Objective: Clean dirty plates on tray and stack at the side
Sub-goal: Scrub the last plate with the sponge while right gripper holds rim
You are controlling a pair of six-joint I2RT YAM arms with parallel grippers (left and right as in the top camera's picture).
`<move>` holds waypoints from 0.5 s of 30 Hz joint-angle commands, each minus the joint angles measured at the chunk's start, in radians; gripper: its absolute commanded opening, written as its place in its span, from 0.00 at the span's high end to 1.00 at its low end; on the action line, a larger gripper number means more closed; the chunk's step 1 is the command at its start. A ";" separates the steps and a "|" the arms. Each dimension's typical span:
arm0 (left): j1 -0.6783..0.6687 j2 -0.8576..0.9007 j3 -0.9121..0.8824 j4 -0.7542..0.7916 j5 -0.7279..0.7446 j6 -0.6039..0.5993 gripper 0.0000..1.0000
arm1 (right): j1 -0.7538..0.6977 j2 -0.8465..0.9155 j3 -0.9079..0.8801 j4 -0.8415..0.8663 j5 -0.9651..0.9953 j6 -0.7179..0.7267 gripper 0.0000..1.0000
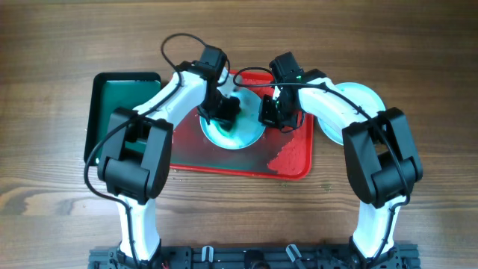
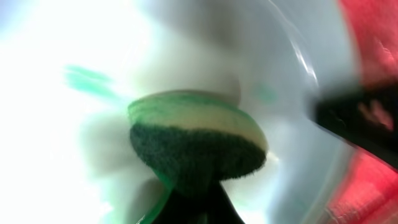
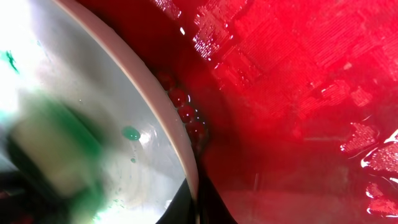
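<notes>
Dark green on your far left: the smaller tray sits on the wooden table, its right edge just beside the red tray. Next over, the left gripper comes down over the red tray's left half. Its claw is clamped on a sponge, cream foam on one side and dark green scouring pad on the other. The left wrist view shows the sponge against the plate's face. That plate lies flat inside the red tray, left of centre; it is pale, with a teal-green smear across it and small green droplets near the rim in the right wrist view. Just right of it, the right gripper has its claw closed on the plate's right rim; the rim runs straight between the fingers in the right wrist view. A few bubbles cling where the rim meets the tray floor. The tray floor right of the plate is wet, with glossy patches. Furthest right, off the red tray and partly under the right arm, a pale turquoise plate rests on the table; you cannot tell whether another lies beneath it.
</notes>
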 commanded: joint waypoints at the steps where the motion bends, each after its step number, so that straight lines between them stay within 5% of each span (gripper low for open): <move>1: -0.028 0.056 -0.031 -0.087 0.214 0.181 0.96 | 0.006 0.021 0.018 0.011 -0.047 -0.022 0.96; 3: -0.023 0.056 -0.031 -0.043 0.115 0.113 0.96 | 0.006 0.021 0.018 0.011 -0.048 -0.022 0.96; 6: -0.018 0.056 -0.031 0.148 -0.291 -0.198 0.96 | 0.006 0.021 0.018 0.010 -0.047 -0.022 0.96; 9: -0.018 0.056 -0.031 0.290 -0.542 -0.362 0.96 | 0.006 0.020 0.018 0.010 -0.047 -0.023 0.96; 13: -0.018 0.056 -0.031 0.266 -0.680 -0.456 0.96 | 0.006 0.021 0.018 0.010 -0.047 -0.025 0.96; 15: -0.018 0.056 -0.031 0.129 -0.654 -0.455 0.96 | 0.006 0.021 0.018 0.010 -0.048 -0.027 0.96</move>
